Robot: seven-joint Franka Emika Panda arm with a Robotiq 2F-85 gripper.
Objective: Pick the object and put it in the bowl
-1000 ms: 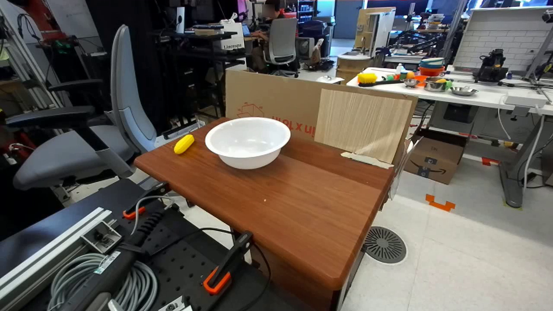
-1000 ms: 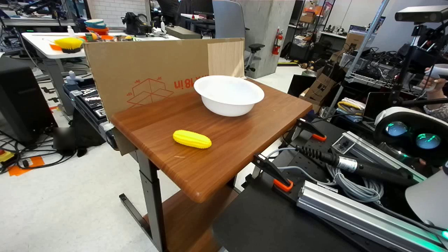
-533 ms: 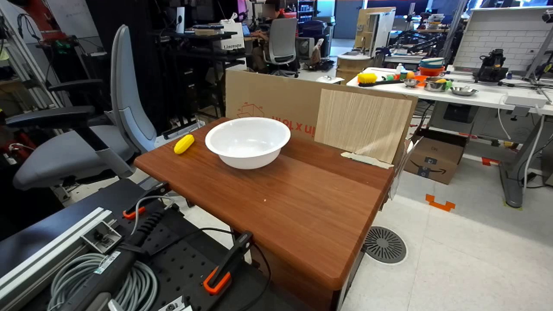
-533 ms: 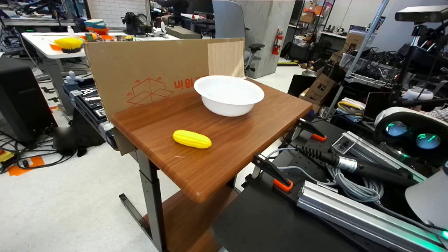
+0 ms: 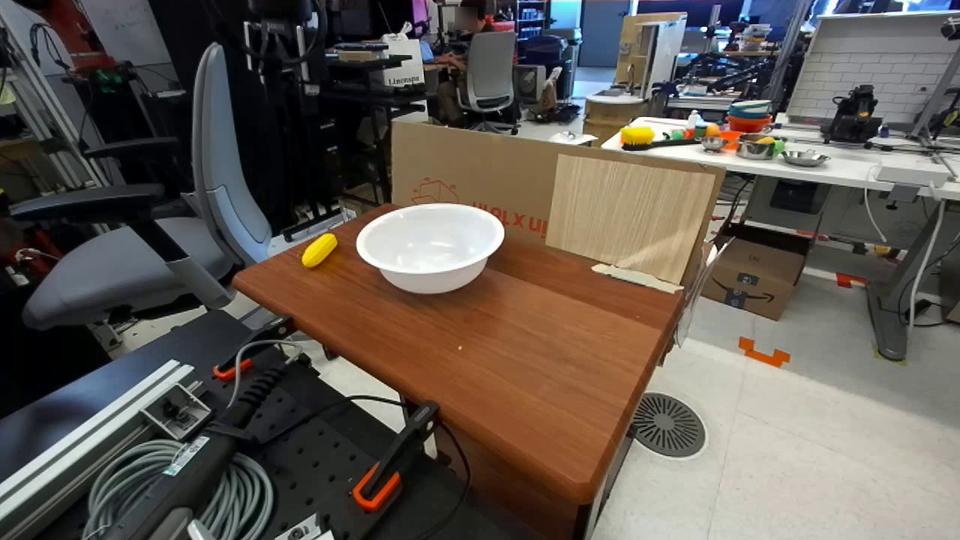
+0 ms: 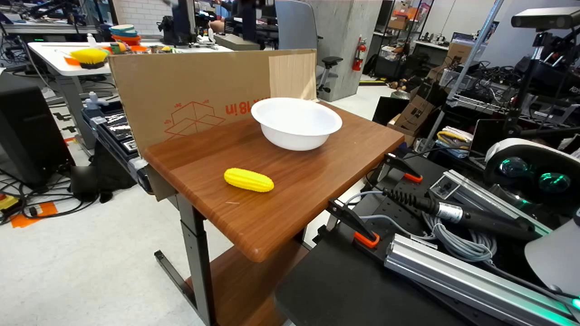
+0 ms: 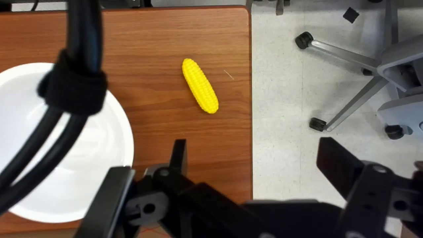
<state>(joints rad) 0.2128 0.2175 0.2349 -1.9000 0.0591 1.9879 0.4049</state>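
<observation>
The object, a yellow corn-shaped piece, lies on the brown table near a corner in both exterior views (image 5: 319, 250) (image 6: 248, 180). It also shows in the wrist view (image 7: 200, 86). The white bowl (image 5: 431, 280) (image 6: 294, 141) stands upright beside it, apart from it, and looks empty. In the wrist view the bowl (image 7: 128, 142) is at the left, partly covered by black cables. My gripper (image 7: 252, 143) is open with nothing between its fingers. It is high above the table, its fingers straddling the table's edge in the wrist view. It shows at the top of both exterior views (image 5: 279, 71) (image 6: 215, 36).
The wooden table (image 5: 510, 360) has an upright cardboard sheet (image 6: 195, 90) along its far side, with a light wood panel (image 5: 630, 217). Black and orange clamps (image 5: 397, 461) (image 6: 355, 222) grip the edge of the black surface beside it. A grey chair (image 5: 225, 165) stands by the table's end.
My gripper has come into view at the top of both exterior views, where it did not show before. The object and the bowl have not moved.
</observation>
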